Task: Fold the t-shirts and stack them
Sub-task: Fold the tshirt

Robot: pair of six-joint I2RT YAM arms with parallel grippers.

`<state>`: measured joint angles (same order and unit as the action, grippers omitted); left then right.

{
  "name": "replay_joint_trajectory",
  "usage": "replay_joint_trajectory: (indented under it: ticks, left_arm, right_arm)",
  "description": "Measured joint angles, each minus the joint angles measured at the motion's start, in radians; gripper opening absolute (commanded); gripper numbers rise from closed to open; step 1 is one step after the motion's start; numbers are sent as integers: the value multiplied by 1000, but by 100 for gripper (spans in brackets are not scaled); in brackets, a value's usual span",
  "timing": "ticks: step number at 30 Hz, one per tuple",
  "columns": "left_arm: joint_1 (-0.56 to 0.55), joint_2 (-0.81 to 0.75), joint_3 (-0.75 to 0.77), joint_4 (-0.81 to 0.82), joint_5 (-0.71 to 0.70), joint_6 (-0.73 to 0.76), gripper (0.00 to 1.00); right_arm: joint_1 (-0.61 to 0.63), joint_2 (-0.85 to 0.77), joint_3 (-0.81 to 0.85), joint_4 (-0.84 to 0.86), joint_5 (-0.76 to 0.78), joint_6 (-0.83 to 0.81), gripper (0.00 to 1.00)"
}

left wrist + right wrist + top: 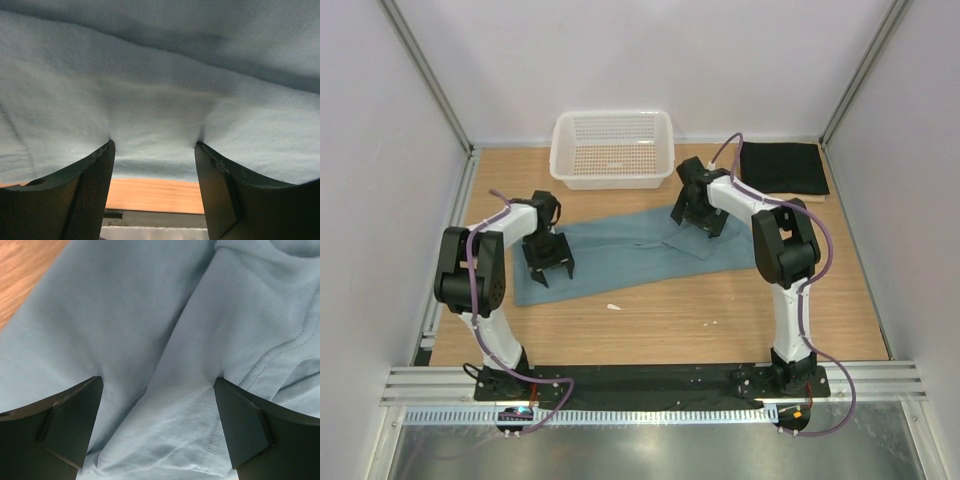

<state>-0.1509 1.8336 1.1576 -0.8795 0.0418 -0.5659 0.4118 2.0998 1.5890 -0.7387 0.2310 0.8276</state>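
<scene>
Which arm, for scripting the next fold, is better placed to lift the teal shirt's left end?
Left, likely: the part-open left gripper rests on that end of the teal shirt; right gripper is over the other end.

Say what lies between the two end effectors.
The teal shirt fills the whole stretch from the left end effector to the right end effector. The top view shows it.

On my feed the teal t-shirt [630,250] is soft matt cloth, faintly creased. The table [720,315] is smooth wood-grain. At twelve o'clock the basket [612,181] is white perforated plastic, and at two the black t-shirt [782,167] is matt cloth.
</scene>
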Motion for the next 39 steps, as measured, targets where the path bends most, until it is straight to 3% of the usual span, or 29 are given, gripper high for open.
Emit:
replay_joint_trajectory:
  ticks: [9,20,27,34,39]
  left_arm:
    - [-54,-58,-122,-51,106,-87,67]
    - [-320,-56,-173,-49,257,-237,67]
    - [-527,-35,-182,26,381,-326,67]
    - [-733,33,-65,82,483,-324,71]
    - [-742,-63,66,62,480,-274,76]
  right_arm:
    - [41,130,180,-39,120,-74,100]
    - [24,238,333,54,138,-200,100]
    - [-14,260,369,95,45,-311,100]
    - [-42,275,416,72,-48,-367,100]
    - [-58,265,426,19,-69,-374,100]
